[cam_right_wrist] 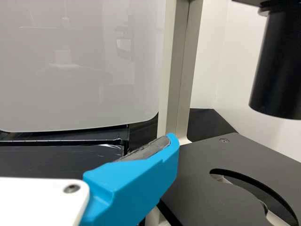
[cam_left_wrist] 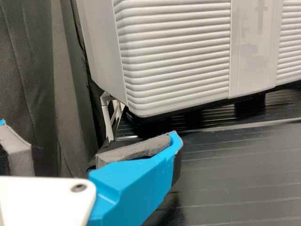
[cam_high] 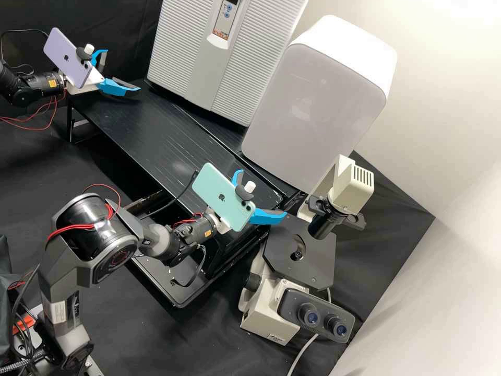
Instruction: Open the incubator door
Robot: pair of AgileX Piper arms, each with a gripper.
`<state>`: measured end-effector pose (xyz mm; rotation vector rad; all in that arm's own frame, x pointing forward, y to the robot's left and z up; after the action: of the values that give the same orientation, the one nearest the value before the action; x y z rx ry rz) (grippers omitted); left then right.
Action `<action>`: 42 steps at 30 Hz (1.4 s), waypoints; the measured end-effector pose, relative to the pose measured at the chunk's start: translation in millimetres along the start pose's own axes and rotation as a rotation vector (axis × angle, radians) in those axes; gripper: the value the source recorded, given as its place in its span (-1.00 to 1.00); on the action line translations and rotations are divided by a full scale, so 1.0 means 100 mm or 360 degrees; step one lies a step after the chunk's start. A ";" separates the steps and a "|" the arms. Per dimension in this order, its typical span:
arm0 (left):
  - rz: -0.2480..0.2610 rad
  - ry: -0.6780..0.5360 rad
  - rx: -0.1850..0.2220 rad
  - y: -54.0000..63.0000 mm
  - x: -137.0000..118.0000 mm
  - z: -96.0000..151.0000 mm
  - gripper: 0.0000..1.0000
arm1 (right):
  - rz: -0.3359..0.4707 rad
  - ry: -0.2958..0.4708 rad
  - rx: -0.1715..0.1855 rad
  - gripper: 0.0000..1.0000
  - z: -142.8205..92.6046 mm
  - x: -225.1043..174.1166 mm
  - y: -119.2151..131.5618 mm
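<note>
The left gripper [cam_high: 123, 70] is released: its two blue fingers stand apart, with nothing between them. It is positioned over the black raised platform [cam_high: 135, 136], near the lower corner of the incubator [cam_left_wrist: 101, 52]. A lilac phone [cam_high: 67, 57] is mounted on it.

The right gripper [cam_high: 263, 192] is likewise released, its fingers spread and nothing between them. A mint-green phone [cam_high: 222, 196] is mounted on it. Beyond this gripper is a white cabinet [cam_high: 313, 104] with rounded corners and a glossy front panel. Just beside its fingers is a microscope [cam_high: 271, 316] with a flat black stage and twin eyepieces.

The platform under the left gripper is dark and smooth, marked with fine parallel lines. Lower than both grippers, black cloth [cam_high: 172, 339] covers the supporting area. Black drapery [cam_high: 125, 31] hangs beyond the left gripper. A plain white wall [cam_high: 417, 104] is located beyond the right gripper and the microscope.

The incubator stands upright on the platform, beyond the left gripper and next to the white cabinet. Its casing is light grey. Horizontal ribs run along both sides of a smooth central strip. The strip carries a control panel [cam_high: 225, 15] with a small dark display and two blue buttons, and a pale grip [cam_high: 217, 41] below them. The door [cam_high: 245, 68] sits closed, untouched by either gripper.
</note>
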<state>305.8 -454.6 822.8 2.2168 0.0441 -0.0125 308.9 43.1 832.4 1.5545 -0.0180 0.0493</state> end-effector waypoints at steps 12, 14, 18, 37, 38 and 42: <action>0.0002 -0.0019 -0.0001 0.01 0.00 0.00 1.00 | 0.0000 0.0000 0.0000 1.00 0.00 0.00 0.00; 0.0024 -0.0071 0.0003 0.06 0.04 0.01 1.00 | 0.0000 0.0000 0.0000 1.00 0.00 0.00 0.00; 0.0085 -0.0150 -0.0018 0.19 0.13 0.01 1.00 | 0.0000 0.0000 0.0000 1.00 0.00 0.00 0.00; 0.0319 -0.0389 -0.0037 0.91 0.64 0.02 1.00 | 0.0000 0.0000 0.0000 1.00 0.00 0.00 0.00; 0.0321 -0.0401 -0.0042 0.94 0.66 0.03 1.00 | 0.0000 0.0000 0.0000 1.00 0.00 0.00 0.00; 0.0354 -0.0430 -0.0059 1.07 0.76 0.05 1.00 | 0.0000 0.0000 0.0000 1.00 0.00 0.00 0.00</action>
<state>385.8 -520.9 903.4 2.1532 -0.3477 -0.1859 308.9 43.1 832.4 1.5545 -0.0180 0.0493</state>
